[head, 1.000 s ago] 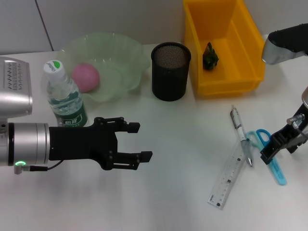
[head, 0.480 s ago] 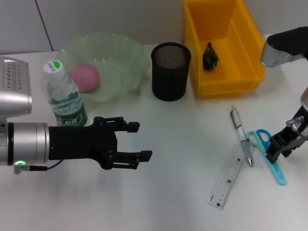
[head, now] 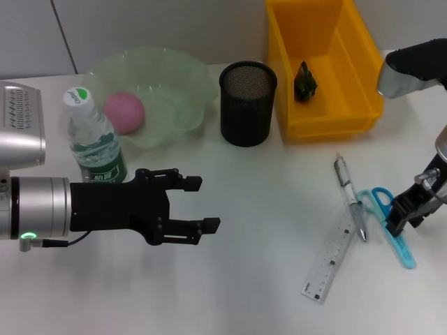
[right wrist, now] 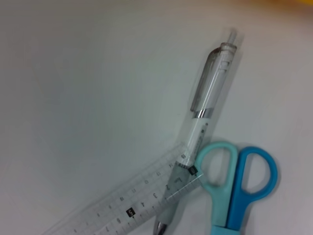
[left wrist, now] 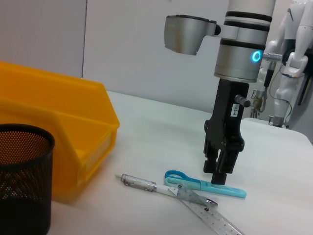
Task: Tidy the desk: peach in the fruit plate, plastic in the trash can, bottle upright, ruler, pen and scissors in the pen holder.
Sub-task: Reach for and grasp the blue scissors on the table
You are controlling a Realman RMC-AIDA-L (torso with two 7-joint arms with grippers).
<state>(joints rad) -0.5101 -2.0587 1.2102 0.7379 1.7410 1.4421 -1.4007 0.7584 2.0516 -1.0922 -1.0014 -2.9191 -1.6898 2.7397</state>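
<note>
While left pincer (head: 202, 204) hangs released, peach (head: 124, 112) in plate (head: 183, 77), plastic (head: 305, 80) in bin (head: 328, 122), holder (head: 248, 103)

- Blue-handled scissors (right wrist: 239, 191): blades run off the right wrist view's edge; in the head view the right gripper (head: 406, 215) covers their middle.
- Clear plastic ruler (right wrist: 132, 203): far end cut by the same edge; its other end lies over the pen.
- Clear-and-white ballpoint pen (right wrist: 203, 122): tip barely inside the frame.
- Black mesh pen holder (left wrist: 22, 183): base cropped in the left wrist view.
- Yellow plastic bin (head: 321, 70): far wall cropped in the head view, beyond the right gripper.
- Right gripper: fingers partly closed.
</note>
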